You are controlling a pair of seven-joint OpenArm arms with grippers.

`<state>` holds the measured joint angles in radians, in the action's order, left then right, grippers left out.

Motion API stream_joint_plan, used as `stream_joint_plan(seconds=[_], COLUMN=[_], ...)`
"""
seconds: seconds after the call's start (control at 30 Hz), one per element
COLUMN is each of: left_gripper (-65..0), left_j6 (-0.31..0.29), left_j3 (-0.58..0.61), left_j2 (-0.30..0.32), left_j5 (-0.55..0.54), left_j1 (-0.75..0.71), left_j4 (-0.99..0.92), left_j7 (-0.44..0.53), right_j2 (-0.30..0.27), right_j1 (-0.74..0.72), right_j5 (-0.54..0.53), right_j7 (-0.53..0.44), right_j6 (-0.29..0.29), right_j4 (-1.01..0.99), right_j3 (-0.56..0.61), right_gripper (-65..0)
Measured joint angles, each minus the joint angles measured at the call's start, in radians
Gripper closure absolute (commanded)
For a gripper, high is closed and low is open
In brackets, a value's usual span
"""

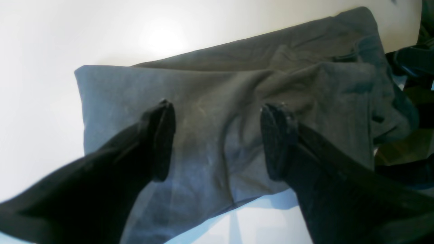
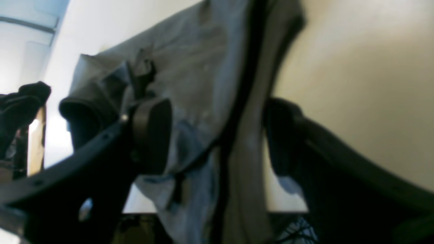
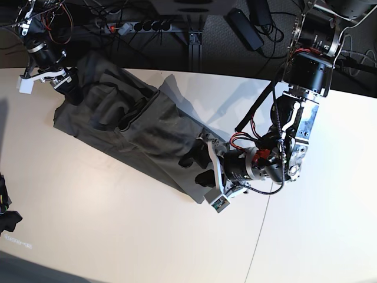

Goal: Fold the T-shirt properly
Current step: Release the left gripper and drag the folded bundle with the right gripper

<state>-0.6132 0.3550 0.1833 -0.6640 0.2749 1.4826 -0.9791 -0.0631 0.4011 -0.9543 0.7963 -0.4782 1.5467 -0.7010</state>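
The dark olive-grey T-shirt [image 3: 141, 130] lies as a long narrow strip, running diagonally from the table's far left edge to its middle. My left gripper [image 3: 195, 168] is open over the strip's near end. In the left wrist view its fingers [image 1: 159, 142] straddle the wrinkled cloth [image 1: 237, 101] with nothing held. My right gripper [image 3: 69, 88] is at the far left end of the shirt, by the table edge. In the right wrist view it is open [image 2: 217, 135], with bunched cloth [image 2: 203, 67] passing between the spread fingers [image 2: 152, 135]. Whether they touch the cloth is unclear.
The pale table [image 3: 118, 236] extends toward the near side and right. A small bunched black object [image 3: 6, 215] sits at the left edge. A power strip [image 3: 135, 26] and cables lie on the floor behind the table. The shirt's far end reaches over the back edge.
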Motion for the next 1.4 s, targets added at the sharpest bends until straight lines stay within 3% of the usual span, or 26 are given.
stream_joint_plan(seconds=[0.13,0.17,0.23,0.33,0.43,0.53,0.7,0.87,1.03,1.17,1.4], left_gripper=[-42.1,-42.1,-42.1,-42.1,-42.1,-42.1,-42.1,-42.1,-42.1,-42.1,-42.1], left_j6=[0.0,0.0,0.0,0.0,0.0,-0.001,-0.004,-0.004,-0.004,-0.004,-0.004], left_j3=[0.0,0.0,0.0,0.0,-0.001,-0.023,-0.114,-0.179,-0.184,-0.184,-0.183], left_j2=[0.0,0.0,0.0,0.0,0.0,0.0,0.0,0.048,0.077,0.078,0.133], left_j5=[0.0,0.0,0.0,-0.001,-0.051,-0.165,-0.178,-0.193,-0.192,-0.176,-0.166], left_j1=[0.0,0.0,0.0,0.0,0.0,-0.002,-0.002,-0.002,-0.006,-0.006,-0.018], left_j4=[0.0,0.0,0.0,0.0,0.0,0.0,0.0,0.0,0.0,0.0,0.0], left_j7=[0.0,0.0,0.0,0.0,-0.034,-0.089,-0.092,-0.095,-0.098,-0.098,-0.096], right_j2=[0.027,0.031,0.031,0.033,0.027,-0.039,-0.232,-0.448,-0.608,-0.649,-0.624], right_j1=[-0.002,-0.002,-0.003,0.001,-0.009,-0.064,-0.141,-0.254,-0.414,-0.513,-0.442], right_j5=[-0.014,-0.017,-0.005,0.024,0.055,0.18,0.34,0.346,0.293,0.245,0.23], right_j7=[-0.012,-0.02,-0.027,-0.069,-0.114,-0.117,-0.102,-0.1,-0.069,0.05,0.053], right_j6=[0.0,0.0,0.0,0.0,0.0,0.0,0.0,0.0,0.0,0.0,0.0], right_j4=[0.001,0.0,0.0,-0.008,-0.008,-0.01,-0.021,-0.168,-0.241,-0.126,0.105], right_j3=[0.02,0.022,0.023,0.026,0.028,0.031,0.034,0.072,0.246,0.375,0.514], right_gripper=[-43.1,-40.5,-27.3,0.0,0.0,0.0,0.0,0.0,0.0,0.0,0.0])
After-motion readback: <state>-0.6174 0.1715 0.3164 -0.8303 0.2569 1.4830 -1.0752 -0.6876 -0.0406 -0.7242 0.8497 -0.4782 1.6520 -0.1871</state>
